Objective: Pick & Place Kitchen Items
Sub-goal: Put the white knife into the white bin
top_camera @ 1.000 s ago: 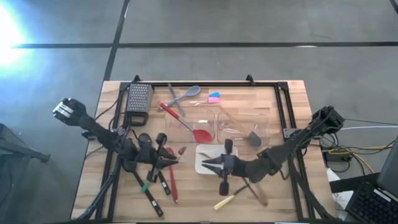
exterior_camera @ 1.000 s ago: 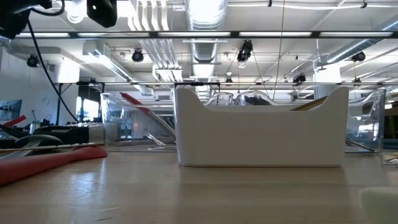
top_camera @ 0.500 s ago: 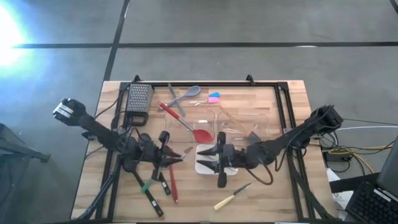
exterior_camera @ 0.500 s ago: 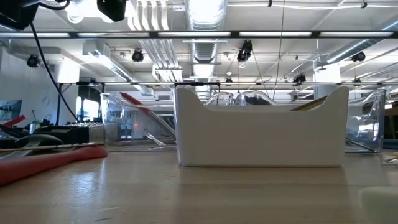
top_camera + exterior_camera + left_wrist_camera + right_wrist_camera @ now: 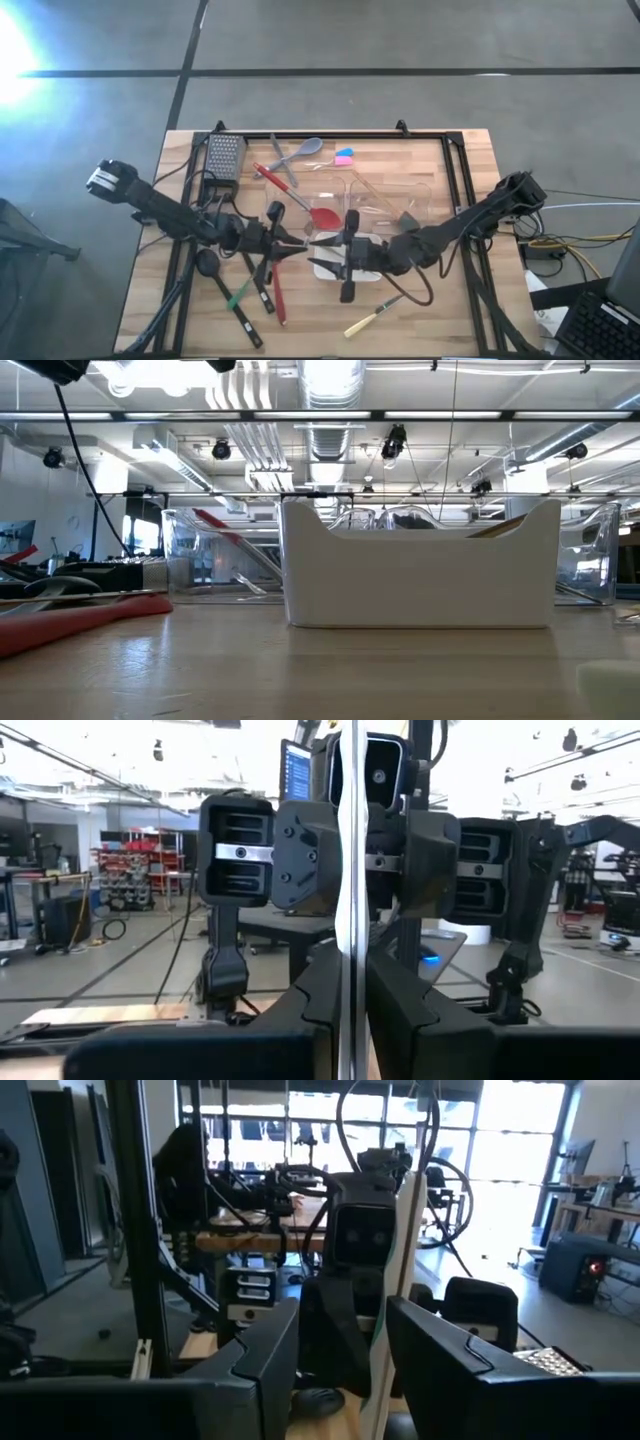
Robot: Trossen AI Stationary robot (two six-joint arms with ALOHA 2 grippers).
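Both arms meet nose to nose above the white tray [image 5: 420, 585] in the middle of the table, and it looks to me like a hand-over in mid-air. The left gripper [image 5: 297, 243] has its jaws pinched nearly together on a slim utensil [image 5: 350, 920] that stands upright between them. It is thin and pale, a small knife or a narrow spatula — I can't tell which. The right gripper [image 5: 323, 253] faces it with its jaws spread wide on either side of the same utensil, and as far as I can see they are not clamped on it. That is where the trouble lies. If the left lets go before the right has closed, the utensil falls, and from there it could land in the tray, bounce off its rim, or end up among the loose pieces on the wood, such as the cream-handled knife [image 5: 372, 314]. If the right closes off-centre, the blade may twist in the left's grip and come out crooked, which would make it awkward to lower into one of the clear bins [image 5: 385, 200] just behind. The two grippers also sit very close together — a small push forward from either arm would knock the fingers together. Something this flat and smooth also gives the pads little to hold, so I would expect it to slip if either arm pulls before the other has released.
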